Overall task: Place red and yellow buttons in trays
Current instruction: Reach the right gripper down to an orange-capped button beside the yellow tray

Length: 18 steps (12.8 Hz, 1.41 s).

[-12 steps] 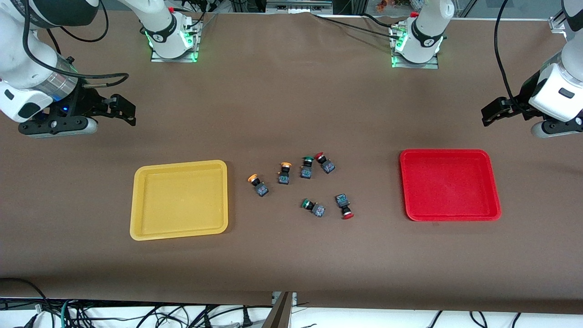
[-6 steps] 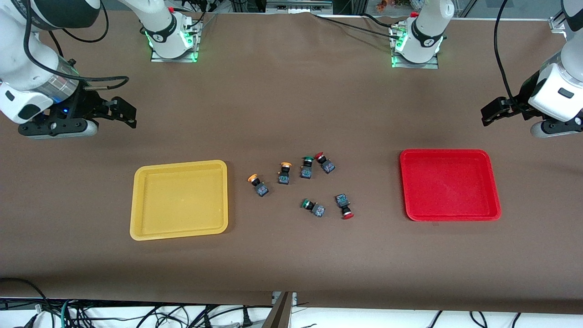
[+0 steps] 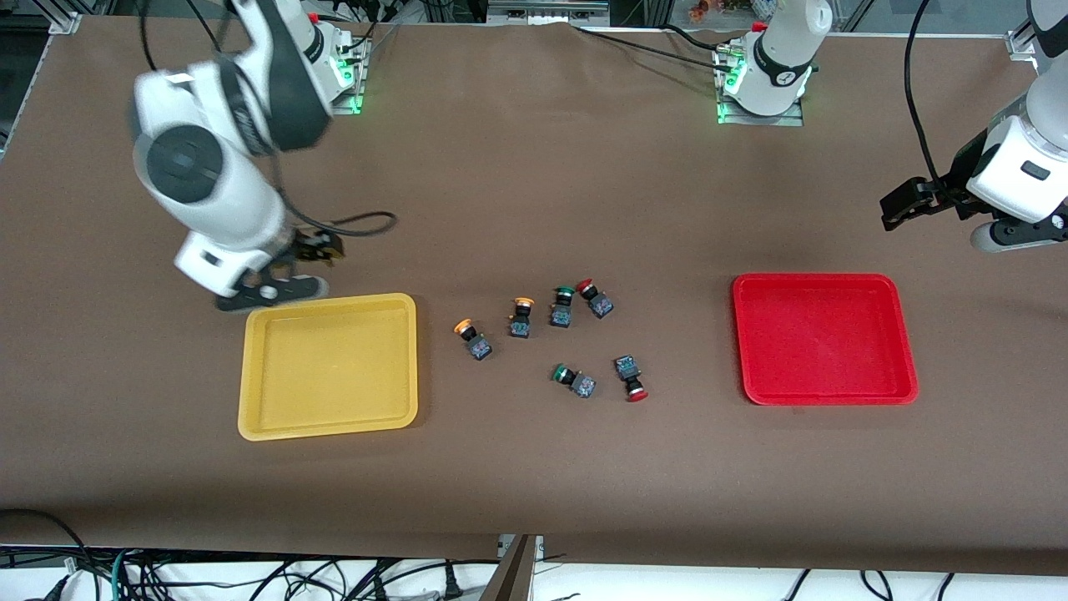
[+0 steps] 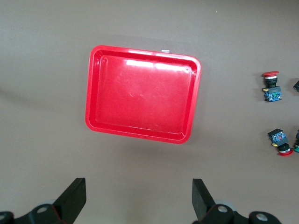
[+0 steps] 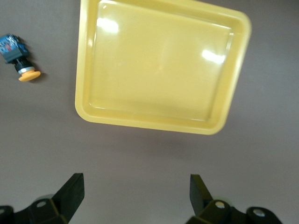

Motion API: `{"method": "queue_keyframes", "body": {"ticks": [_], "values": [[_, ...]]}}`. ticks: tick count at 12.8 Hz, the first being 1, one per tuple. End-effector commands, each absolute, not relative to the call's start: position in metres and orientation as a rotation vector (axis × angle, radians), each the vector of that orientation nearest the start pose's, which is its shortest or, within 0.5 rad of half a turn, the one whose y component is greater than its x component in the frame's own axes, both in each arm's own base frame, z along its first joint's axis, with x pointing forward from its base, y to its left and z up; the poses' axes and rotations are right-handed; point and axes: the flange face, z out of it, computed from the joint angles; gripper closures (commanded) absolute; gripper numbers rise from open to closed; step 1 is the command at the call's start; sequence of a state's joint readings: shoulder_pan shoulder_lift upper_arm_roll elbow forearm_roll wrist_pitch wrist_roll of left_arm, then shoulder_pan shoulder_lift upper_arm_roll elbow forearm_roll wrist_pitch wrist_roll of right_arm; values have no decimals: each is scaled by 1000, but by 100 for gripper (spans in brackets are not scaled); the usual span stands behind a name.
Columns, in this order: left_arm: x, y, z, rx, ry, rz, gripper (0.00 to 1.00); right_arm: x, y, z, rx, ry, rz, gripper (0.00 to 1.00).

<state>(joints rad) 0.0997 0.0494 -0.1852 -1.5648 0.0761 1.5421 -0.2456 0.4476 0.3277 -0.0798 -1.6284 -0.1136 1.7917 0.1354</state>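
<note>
Front view: you see all six pushbuttons loose on the brown surface (image 3: 534,484) at mid-frame, between the two trays, so nothing is sorted yet.
Yellow tray (image 3: 327,431): lower left of centre, empty, set at the right arm's end so that arm can feed it.
Red tray (image 3: 822,398): right of centre, empty, at the left arm's end.
Yellow buttons: one (image 3: 472,338) closest to the yellow tray, one (image 3: 521,316) just beside it.
Red buttons: one (image 3: 595,300) touching or nearly touching a green-capped button (image 3: 561,306); the other (image 3: 630,377) lower, beside the second green one (image 3: 574,379).
Right end effector (image 3: 321,248): up over the surface just above the yellow tray's upper edge; its wrist view shows the fingers (image 5: 70,193) spread wide, holding nothing.
Left end effector (image 3: 899,204): waiting at the right edge, above the red tray, fingers (image 4: 74,198) likewise apart and empty.
Your likely first pick: the yellow button by the tray, which stands clear of its neighbours.
</note>
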Motion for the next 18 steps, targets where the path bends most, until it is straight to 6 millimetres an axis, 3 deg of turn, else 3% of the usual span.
{"method": "queue_keyframes", "body": {"ticks": [1, 4, 6, 7, 11, 17, 18], "values": [[565, -38, 601, -3059, -208, 104, 0, 608, 248, 389, -3201, -487, 186, 0], [565, -38, 601, -3058, -205, 107, 0, 618, 307, 317, -3071, -488, 98, 0], [565, -36, 601, -3061, -182, 108, 0, 621, 354, 285, -3032, -515, 79, 0], [565, -35, 601, -3061, -182, 108, 0, 626, 367, 269, -3022, -494, 71, 0], [565, -34, 602, -3062, -175, 104, 0, 630, 392, 227, -2978, -541, -60, 0], [565, -36, 602, -3062, -170, 104, 0, 628, 399, 179, -2958, -626, -137, 0], [565, -36, 602, -3062, -170, 104, 0, 625, 404, 178, -2956, -634, -139, 10]]}}
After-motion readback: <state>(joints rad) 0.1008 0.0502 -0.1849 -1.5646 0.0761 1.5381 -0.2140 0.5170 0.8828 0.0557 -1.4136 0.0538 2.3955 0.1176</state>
